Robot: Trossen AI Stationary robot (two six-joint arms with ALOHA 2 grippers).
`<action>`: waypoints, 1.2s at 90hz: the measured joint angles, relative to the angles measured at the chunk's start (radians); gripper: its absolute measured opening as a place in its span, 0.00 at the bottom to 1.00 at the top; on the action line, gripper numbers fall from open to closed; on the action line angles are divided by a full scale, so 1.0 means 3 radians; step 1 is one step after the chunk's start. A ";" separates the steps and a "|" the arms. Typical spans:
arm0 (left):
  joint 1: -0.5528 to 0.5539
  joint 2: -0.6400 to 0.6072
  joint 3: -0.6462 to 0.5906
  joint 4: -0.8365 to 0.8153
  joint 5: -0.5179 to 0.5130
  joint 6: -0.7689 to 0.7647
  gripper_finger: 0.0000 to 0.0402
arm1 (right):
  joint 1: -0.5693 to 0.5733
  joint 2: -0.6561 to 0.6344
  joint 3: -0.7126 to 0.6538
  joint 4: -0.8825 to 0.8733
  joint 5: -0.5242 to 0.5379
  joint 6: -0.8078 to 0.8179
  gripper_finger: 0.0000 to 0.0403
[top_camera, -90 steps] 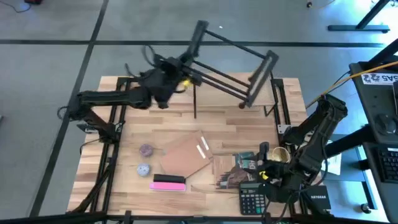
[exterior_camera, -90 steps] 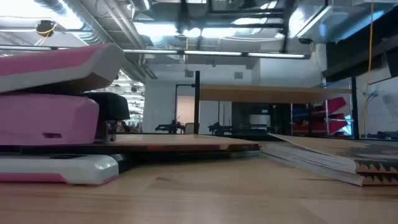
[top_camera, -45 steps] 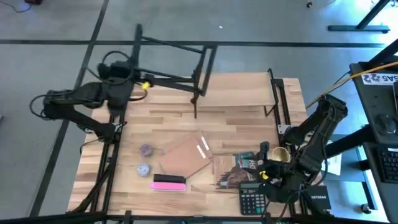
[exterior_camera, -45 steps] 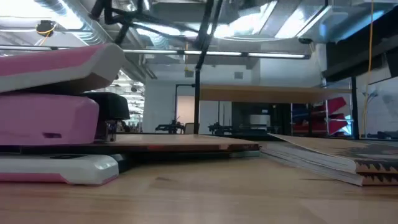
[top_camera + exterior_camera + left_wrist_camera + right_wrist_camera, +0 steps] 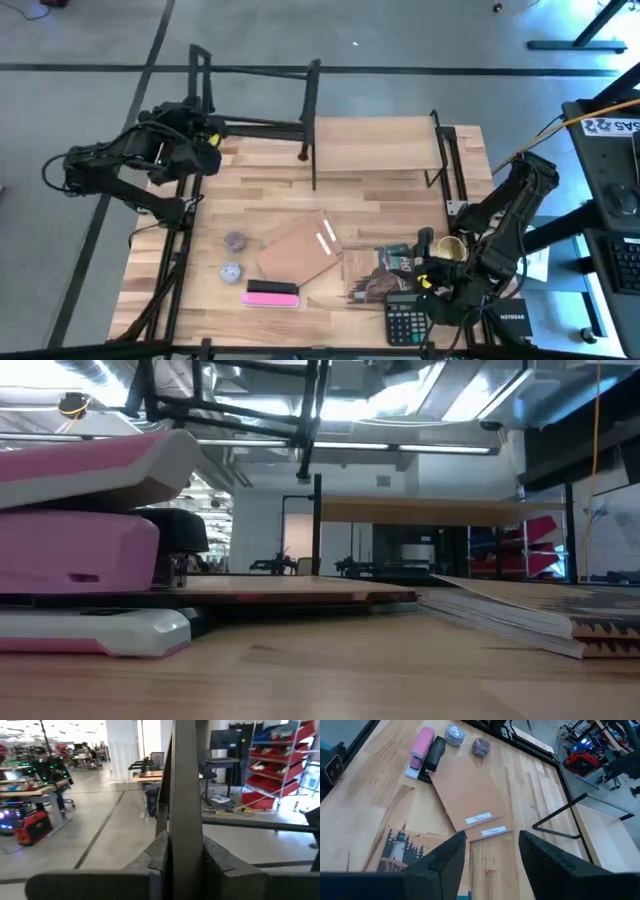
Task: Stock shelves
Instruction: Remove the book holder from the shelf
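The left gripper (image 5: 205, 140) is clamped tight on one thin bar of the black rack (image 5: 255, 100), held up over the tabletop's (image 5: 380, 190) far left corner, a stiff, likely light frame that could swing from this off-centre hold, while the right gripper (image 5: 487, 851) waits open.

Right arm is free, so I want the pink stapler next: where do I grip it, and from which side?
I'd grip the pink stapler across its narrow mid-body, with the open right tool coming straight down. It lies flat, one long side facing bare tabletop, the other right against a black object; the brown folder sits near only one end. The left tool holds the black rack.
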 joint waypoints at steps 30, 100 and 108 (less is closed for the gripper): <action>0.0242 -0.0023 -0.0416 -0.0222 0.0041 -0.0444 0.11 | 0.0001 0.0000 0.0000 0.0004 0.0000 0.0008 0.42; 0.0118 -0.0039 -0.2416 -0.0019 0.0565 -0.2575 0.11 | 0.0001 0.0000 0.0000 0.0004 0.0003 0.0011 0.42; 0.0099 -0.0042 -0.2605 0.0254 0.0600 -0.2556 0.11 | 0.0000 0.0000 0.0000 0.0005 0.0005 0.0010 0.42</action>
